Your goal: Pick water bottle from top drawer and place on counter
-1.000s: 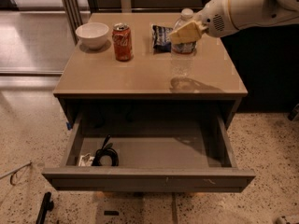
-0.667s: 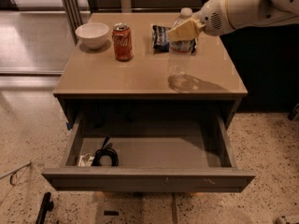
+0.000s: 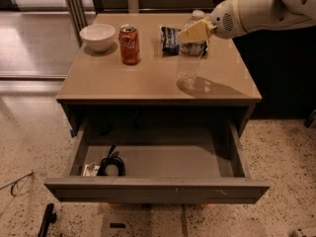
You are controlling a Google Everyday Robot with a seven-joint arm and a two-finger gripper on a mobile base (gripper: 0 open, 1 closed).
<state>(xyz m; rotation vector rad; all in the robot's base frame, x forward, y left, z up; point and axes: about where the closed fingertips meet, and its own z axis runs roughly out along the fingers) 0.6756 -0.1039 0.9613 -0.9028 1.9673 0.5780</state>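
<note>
The water bottle (image 3: 189, 63) is clear with a white cap and stands upright on the tan counter (image 3: 123, 80), right of centre. My gripper (image 3: 195, 32) reaches in from the upper right and is shut on the bottle's upper part, just below the cap. Its tan fingers (image 3: 191, 33) cover the bottle's shoulder. The bottle's base looks to rest on the counter with its shadow beside it. The top drawer (image 3: 158, 189) below is pulled wide open, with its grey floor showing.
A red soda can (image 3: 130, 44) and a white bowl (image 3: 98, 36) stand at the counter's back left. A dark snack bag (image 3: 173, 39) lies behind the bottle. A black coiled cable (image 3: 111, 164) and a small white item (image 3: 90, 170) lie in the drawer's left corner.
</note>
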